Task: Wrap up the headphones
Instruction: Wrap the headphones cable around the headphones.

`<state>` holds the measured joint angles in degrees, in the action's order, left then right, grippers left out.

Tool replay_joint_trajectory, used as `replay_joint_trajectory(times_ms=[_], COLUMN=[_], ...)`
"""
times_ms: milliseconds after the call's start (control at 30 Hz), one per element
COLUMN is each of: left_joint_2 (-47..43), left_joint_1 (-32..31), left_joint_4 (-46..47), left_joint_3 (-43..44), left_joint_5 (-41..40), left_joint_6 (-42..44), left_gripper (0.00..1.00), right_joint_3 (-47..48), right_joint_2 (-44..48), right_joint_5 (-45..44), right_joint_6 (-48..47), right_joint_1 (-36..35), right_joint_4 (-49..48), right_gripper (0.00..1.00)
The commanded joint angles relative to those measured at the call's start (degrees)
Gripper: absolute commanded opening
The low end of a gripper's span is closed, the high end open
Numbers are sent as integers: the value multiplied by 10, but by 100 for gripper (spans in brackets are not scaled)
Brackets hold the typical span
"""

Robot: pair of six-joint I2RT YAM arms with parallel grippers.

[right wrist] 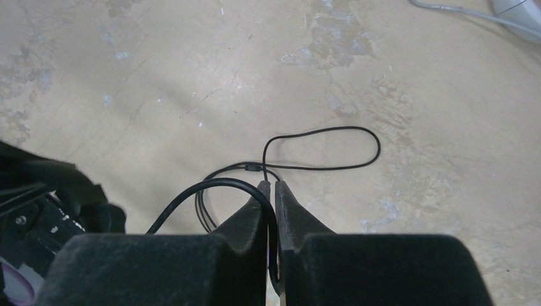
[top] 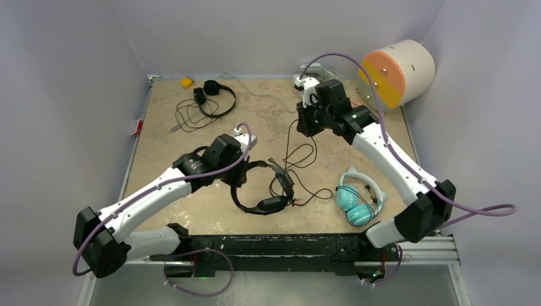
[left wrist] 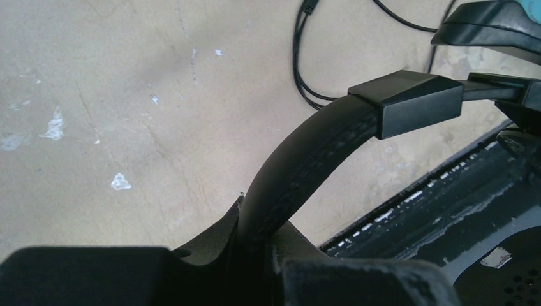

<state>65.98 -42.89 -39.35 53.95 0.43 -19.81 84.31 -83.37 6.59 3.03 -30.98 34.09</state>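
we took the teal headphones (top: 355,201) as our mark; they lay on the table (top: 261,124) near its front edge, on the right arm's side. just to the left of them lay the black headphones (top: 270,204), one ear cup down on the table and the band arching further left into the left gripper (left wrist: 258,239). from the left wrist we saw that gripper closed narrow on the padded band, which ran up from between its fingers to a square slider block and a thin arm. the thin black cord (top: 300,152) of this pair lay in loose loops behind and to the left of the teal headphones and rose from there to the right gripper (right wrist: 272,188), which hung above the table well behind the teal pair. from the right wrist we saw its fingers pressed nearly together with the cord pinched between them, one strand curving out to the left and a long loop lying flat on the table beyond the tips. a second black pair (top: 214,99) sat far behind and far to the left of the teal headphones, its own cord tangled beside it, well apart from both grippers. a drum (top: 395,71) with an orange face lay on its side behind and a little right of the teal headphones.
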Motion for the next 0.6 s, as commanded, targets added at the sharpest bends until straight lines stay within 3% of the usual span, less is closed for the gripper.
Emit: replay_joint_trajectory(times_ms=[0, 233, 567], left_joint_2=[-36, -46, 34], left_joint_1=[-5, -27, -39], left_joint_4=[31, 35, 18], left_joint_3=[-3, -13, 25], left_joint_5=[73, 105, 18], left_joint_6=[13, 15, -6], left_gripper=[0, 0, 0], right_joint_3=[-2, -4, -39], right_joint_2=[-31, -66, -12], right_joint_5=[35, 83, 90], right_joint_6=[35, 49, 44], right_joint_1=[8, 19, 15], right_joint_4=[-19, -30, -67], right_gripper=[7, 6, 4])
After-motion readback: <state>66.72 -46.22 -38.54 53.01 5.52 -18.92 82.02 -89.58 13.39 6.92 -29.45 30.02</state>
